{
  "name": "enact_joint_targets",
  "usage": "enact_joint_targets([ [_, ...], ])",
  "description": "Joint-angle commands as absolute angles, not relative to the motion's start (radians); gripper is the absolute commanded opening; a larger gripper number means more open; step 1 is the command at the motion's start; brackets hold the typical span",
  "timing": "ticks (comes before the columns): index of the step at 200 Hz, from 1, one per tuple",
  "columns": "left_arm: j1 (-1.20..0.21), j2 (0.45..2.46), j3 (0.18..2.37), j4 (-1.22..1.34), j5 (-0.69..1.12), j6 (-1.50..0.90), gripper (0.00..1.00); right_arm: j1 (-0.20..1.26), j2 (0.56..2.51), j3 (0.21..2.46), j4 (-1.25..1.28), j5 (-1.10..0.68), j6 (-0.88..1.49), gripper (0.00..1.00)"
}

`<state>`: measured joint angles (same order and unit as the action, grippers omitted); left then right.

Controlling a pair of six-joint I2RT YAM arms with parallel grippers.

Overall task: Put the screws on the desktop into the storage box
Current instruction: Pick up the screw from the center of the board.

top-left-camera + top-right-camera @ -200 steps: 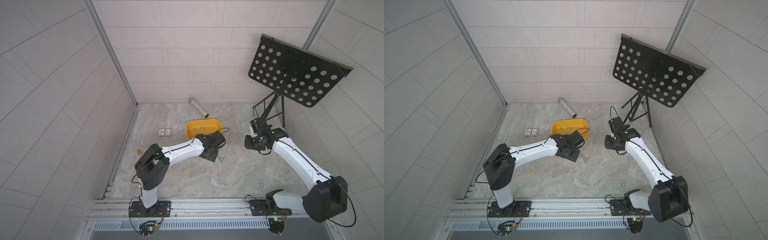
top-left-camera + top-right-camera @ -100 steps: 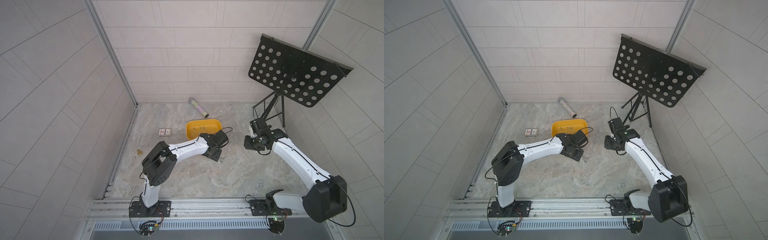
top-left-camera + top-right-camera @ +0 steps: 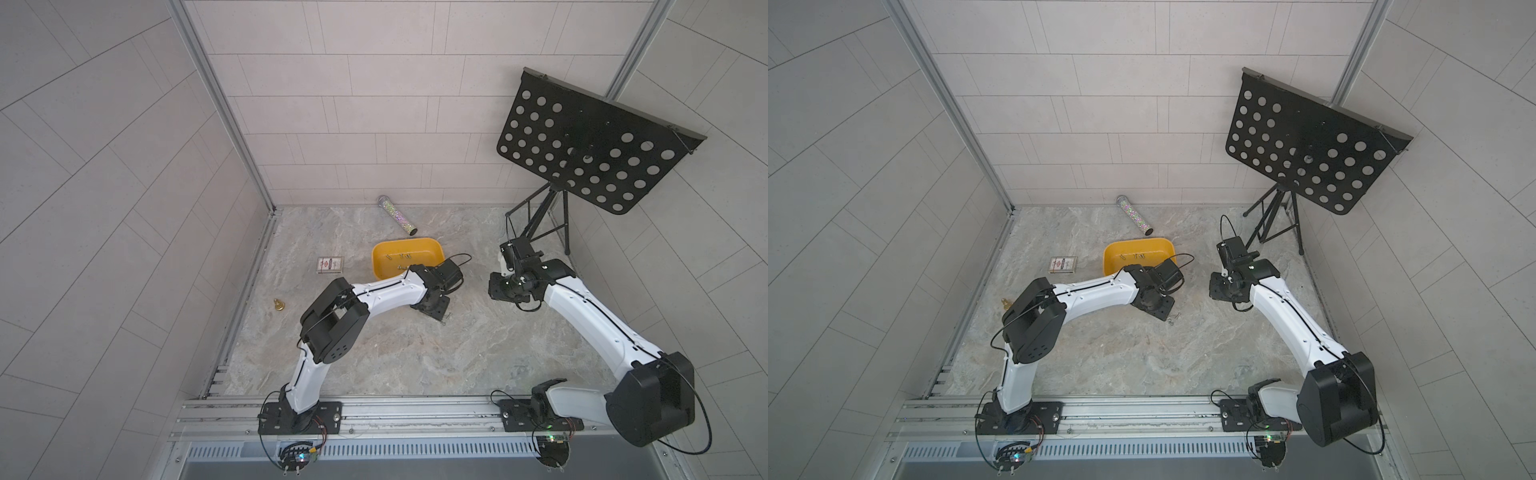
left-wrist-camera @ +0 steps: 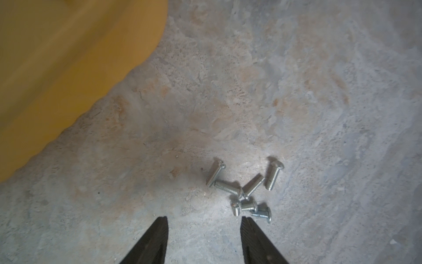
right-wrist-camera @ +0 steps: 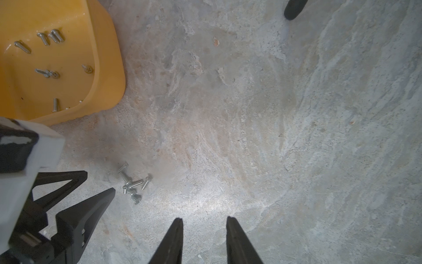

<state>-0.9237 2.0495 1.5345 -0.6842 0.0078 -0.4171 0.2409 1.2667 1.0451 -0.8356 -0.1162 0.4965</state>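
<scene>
The left arm (image 3: 386, 291) has swung its elbow inward. Its left pincer (image 4: 203, 219) hovers released and empty, just short of clustered screws (image 4: 244, 189) on the counter (image 4: 296, 91). The right pincer (image 5: 204, 220) stays parted, empty. Beyond, the storage box (image 5: 107, 68) holds several more.

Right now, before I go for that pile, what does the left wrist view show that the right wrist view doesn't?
Left wrist only: a close look at the loose screws, each easy to tell apart, lying just past the open left gripper and off to one fingertip's side. Right wrist only: the storage box interior with boxed screws in it, the left gripper seen from outside, the open right gripper, and a black stand foot. Both: the same pile on the desktop near the yellow box.
</scene>
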Motion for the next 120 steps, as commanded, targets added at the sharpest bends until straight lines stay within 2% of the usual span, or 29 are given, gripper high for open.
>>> enact_joint_targets([
  [1, -0.931, 2.07, 1.57, -0.686, 0.004, -0.401, 0.59, 0.236, 1.241, 1.04, -0.845, -0.106, 0.488, 0.36],
  [120, -0.945, 2.172, 1.662, -0.707, -0.041, -0.385, 0.51, 0.235, 1.233, 1.038, -0.845, -0.104, 0.488, 0.36],
])
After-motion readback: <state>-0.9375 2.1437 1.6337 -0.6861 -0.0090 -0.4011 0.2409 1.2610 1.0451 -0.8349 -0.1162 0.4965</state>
